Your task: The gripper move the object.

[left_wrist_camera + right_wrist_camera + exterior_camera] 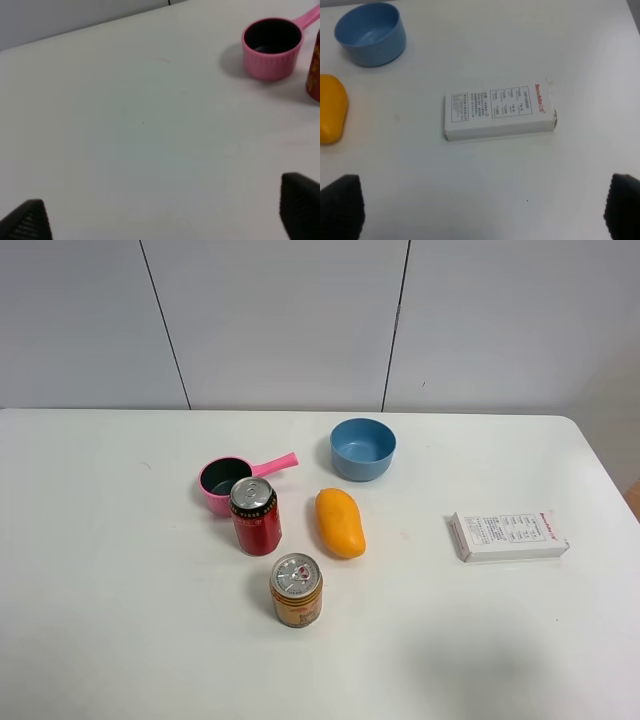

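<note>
Mango (339,522): lies on the white table (120,620) near the middle of the high view; it is smooth and orange-yellow; nothing touches it; in the right wrist view only part of it shows at the left edge.
Left gripper (165,212): two black fingertips (30,220) poke in at the bottom corners of the left wrist view; they are far apart, so the claw is wide open; it holds nothing; only bare table lies between them.
Right gripper (485,210): two black fingertips (342,205) show at the bottom corners of the right wrist view; spread wide too; it holds nothing.
Arms: I cannot see either arm in the high view.
Red can (256,515): stands upright, left of the mango, near it but apart.
Gold can (296,590): stands upright, lower in the high view than the mango.
Pink pot (226,483): just behind the red can; its handle points to the right of the frame.
Blue bowl (363,448): above the mango in the high view; apart from it.
White box (509,535): lies flat at the right of the high view, well apart from the mango; small print on top.
</note>
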Available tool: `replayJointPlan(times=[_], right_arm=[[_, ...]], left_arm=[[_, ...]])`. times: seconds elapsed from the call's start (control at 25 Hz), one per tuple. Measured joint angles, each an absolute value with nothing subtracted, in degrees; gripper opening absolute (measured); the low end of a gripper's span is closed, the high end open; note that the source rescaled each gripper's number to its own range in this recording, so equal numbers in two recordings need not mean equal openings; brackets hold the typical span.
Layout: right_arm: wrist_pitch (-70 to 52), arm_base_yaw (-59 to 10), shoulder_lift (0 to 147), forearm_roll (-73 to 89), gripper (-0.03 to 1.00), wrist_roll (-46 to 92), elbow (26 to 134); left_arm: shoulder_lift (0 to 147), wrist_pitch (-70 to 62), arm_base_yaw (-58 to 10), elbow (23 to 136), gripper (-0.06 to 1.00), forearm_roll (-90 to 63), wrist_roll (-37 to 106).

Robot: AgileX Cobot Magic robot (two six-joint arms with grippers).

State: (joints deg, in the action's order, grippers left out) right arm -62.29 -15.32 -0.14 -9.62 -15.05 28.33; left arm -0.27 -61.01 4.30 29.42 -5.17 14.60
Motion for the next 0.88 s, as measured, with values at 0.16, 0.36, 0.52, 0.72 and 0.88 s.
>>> replayJointPlan(times=[0.16, 0.36, 0.52, 0.72, 0.88], right_arm=[[-62.29, -15.32, -0.14, -9.58, 0.86, -15.05, 28.33], [-62.29, -15.32, -0.14, -9.55, 0.86, -15.05, 28.33], [-62.29, -15.32, -0.14, -9.55, 0.86, -15.05, 28.33], [-62.29, -15.32, -0.14, -9.55, 0.86, -15.05, 28.33], [-62.29, -15.32, -0.14, -9.51, 0.86, -15.05, 28.33]], left_arm=[[-0.27, -61.01, 4.3, 29.42, 1.0, -5.17, 14.6], [-0.27, -61.01, 4.3, 29.42, 1.0, -5.17, 14.6], [-0.27, -61.01, 4.3, 29.42, 1.0, -5.17, 14.6], [-0.27, -61.01, 4.3, 29.42, 1.0, -5.17, 14.6], [-0.27, -61.01, 4.3, 29.42, 1.0, -5.17, 14.6]])
